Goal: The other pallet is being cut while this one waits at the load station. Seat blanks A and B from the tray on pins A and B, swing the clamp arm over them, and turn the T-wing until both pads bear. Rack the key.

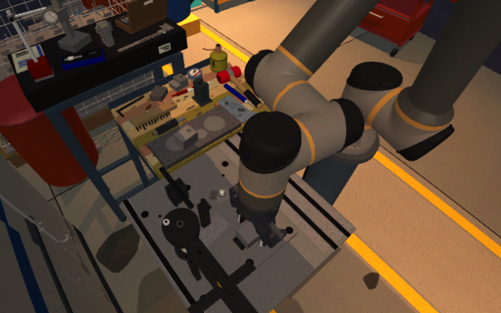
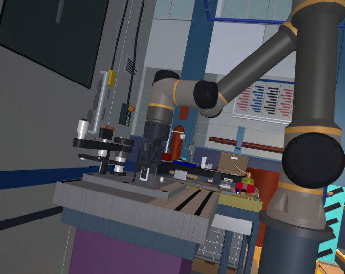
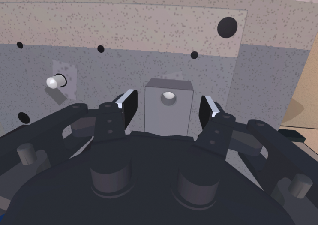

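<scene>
A grey blank (image 3: 168,106) (image 1: 248,238) sits on the pallet plate with a pin tip showing through its hole; my wrist hides its near end. My gripper (image 3: 168,106) (image 1: 264,239) (image 2: 144,174) straddles this blank and is open, holding nothing. A second bare pin (image 3: 55,81) (image 1: 221,192) stands on the plate to the left in the wrist camera. Another grey blank (image 1: 188,135) lies on the dark tray (image 1: 195,137) on the bench behind the pallet. The black clamp arm (image 1: 212,270) (image 2: 103,143) stands off to the side of the blank.
The grey pallet plate (image 1: 230,233) rests on a table with dark slots. A cluttered bench (image 1: 180,104) holds tools and a red mallet (image 1: 228,75). A red drum (image 1: 31,129) stands left. The black round knob (image 1: 180,224) sits near the clamp posts.
</scene>
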